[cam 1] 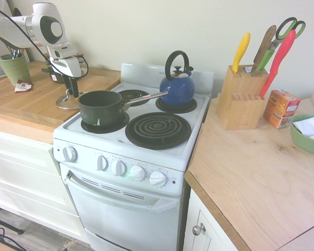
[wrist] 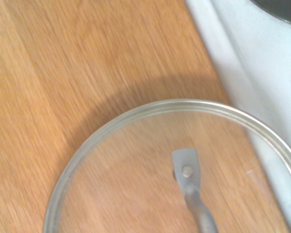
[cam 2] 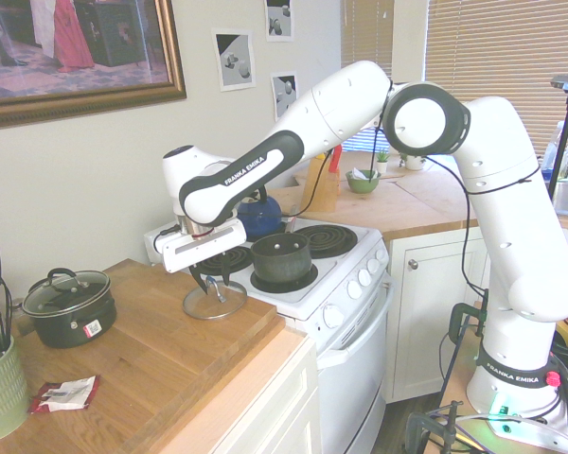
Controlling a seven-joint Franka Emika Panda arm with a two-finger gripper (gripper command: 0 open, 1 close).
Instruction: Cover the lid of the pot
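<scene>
The lid (cam 2: 214, 301) lies flat on the wooden counter (cam 2: 161, 364), at the counter edge that meets the stove (cam 1: 146, 151). Its looped handle (wrist: 191, 189) points up. The gripper (cam 2: 211, 277) points straight down, directly over the lid centre, with its fingers (cam 1: 72, 86) down at the handle. The fingers are spread, not yet pinching the handle. The pot (cam 1: 101, 107) stands uncovered on the front burner nearest the counter, just beside the lid. Its long handle (cam 1: 146, 98) points toward the kettle (cam 1: 177, 86) on a rear burner.
</scene>
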